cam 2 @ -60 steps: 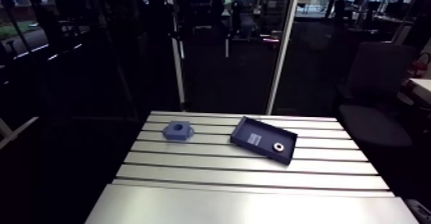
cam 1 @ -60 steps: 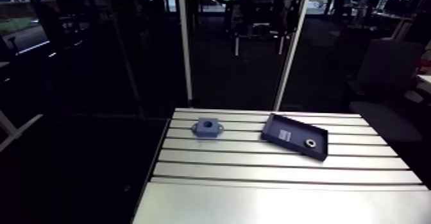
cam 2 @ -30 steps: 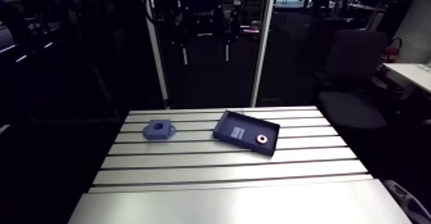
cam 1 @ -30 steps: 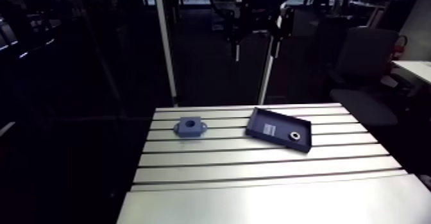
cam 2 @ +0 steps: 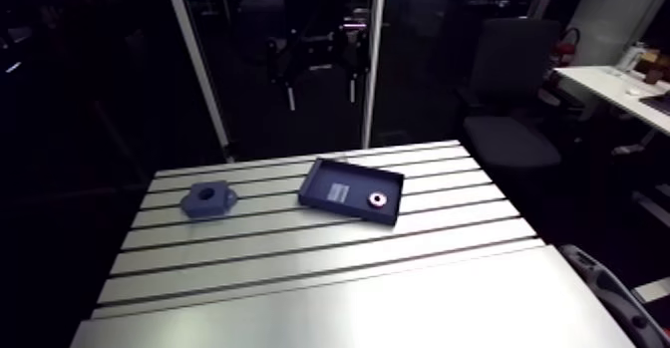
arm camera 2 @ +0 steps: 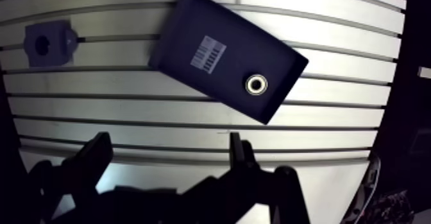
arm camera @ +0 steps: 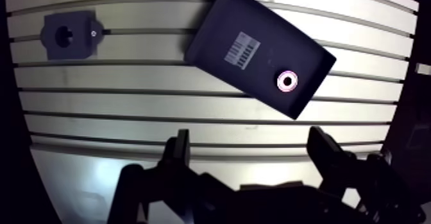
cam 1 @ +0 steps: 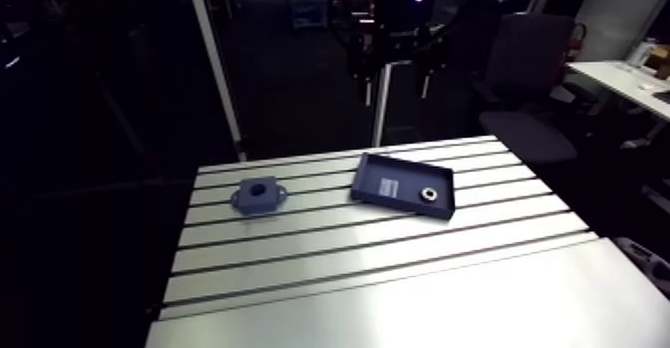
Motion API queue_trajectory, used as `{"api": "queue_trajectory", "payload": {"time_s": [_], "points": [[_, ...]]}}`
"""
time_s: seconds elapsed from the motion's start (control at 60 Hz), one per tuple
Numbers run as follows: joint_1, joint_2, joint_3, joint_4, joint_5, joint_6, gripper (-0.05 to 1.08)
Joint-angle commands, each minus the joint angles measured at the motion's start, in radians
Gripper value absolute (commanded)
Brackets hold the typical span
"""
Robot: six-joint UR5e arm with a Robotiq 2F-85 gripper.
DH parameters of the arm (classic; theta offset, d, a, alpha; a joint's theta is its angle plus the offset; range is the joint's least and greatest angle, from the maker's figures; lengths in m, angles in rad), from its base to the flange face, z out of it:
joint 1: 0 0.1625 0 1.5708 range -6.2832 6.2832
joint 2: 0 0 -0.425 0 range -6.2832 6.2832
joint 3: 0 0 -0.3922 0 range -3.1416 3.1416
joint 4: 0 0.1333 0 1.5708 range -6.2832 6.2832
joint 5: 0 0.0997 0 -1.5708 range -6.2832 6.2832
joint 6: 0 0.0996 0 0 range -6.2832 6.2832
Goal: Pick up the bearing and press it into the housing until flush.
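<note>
The end effector hangs high over the counter. Its two fingers are spread wide, with nothing between them, and they touch nothing.

What has changed is the arm view. Since the earlier pictures the whole picture has swung round, so the counter now looks slanted and is seen more from above. That is the camera riding on the arm as the arm turns. The things themselves did not move. They keep the same places next to each other as before.

Take straight ahead of the fingers as twelve o'clock. The dark tray lies flat on the counter at about twelve to one o'clock. The blue housing sits at about ten o'clock, well apart from the tray, on the tray's nine o'clock side. Its round hole faces up and is empty. A white sticker is on the tray floor. The bearing, a small shiny ring, lies flat in the tray near one corner, between one and two o'clock from the fingers.

So I think the arm is only getting into place, and the pick-up has not begun. The fingers will need to go down, one on each side of the ring. The tray wall is close to the ring, so a finger could bump it.
</note>
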Motion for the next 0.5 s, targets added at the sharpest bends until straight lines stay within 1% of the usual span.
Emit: {"api": "queue_trajectory", "payload": {"time_s": [0.017, 0.083, 0.2, 0.367, 0.4, 0.417, 0.45, 0.483, 0.5], "points": [[-0.062, 0.041, 0.082, -0.17, -0.003, -0.068, 0.0], [-0.072, 0.041, 0.099, -0.198, -0.003, -0.077, 0.0], [-0.075, 0.041, 0.112, -0.2, -0.003, -0.079, 0.0], [-0.102, 0.046, 0.129, -0.2, -0.002, -0.079, 0.01], [-0.106, 0.055, 0.132, -0.2, -0.003, -0.079, 0.05], [-0.106, 0.055, 0.132, -0.2, -0.003, -0.079, 0.05], [-0.111, 0.061, 0.134, -0.2, -0.003, -0.079, 0.15], [-0.111, 0.061, 0.134, -0.2, -0.003, -0.079, 0.15], [-0.116, 0.062, 0.134, -0.2, -0.003, -0.079, 0.19]]}}
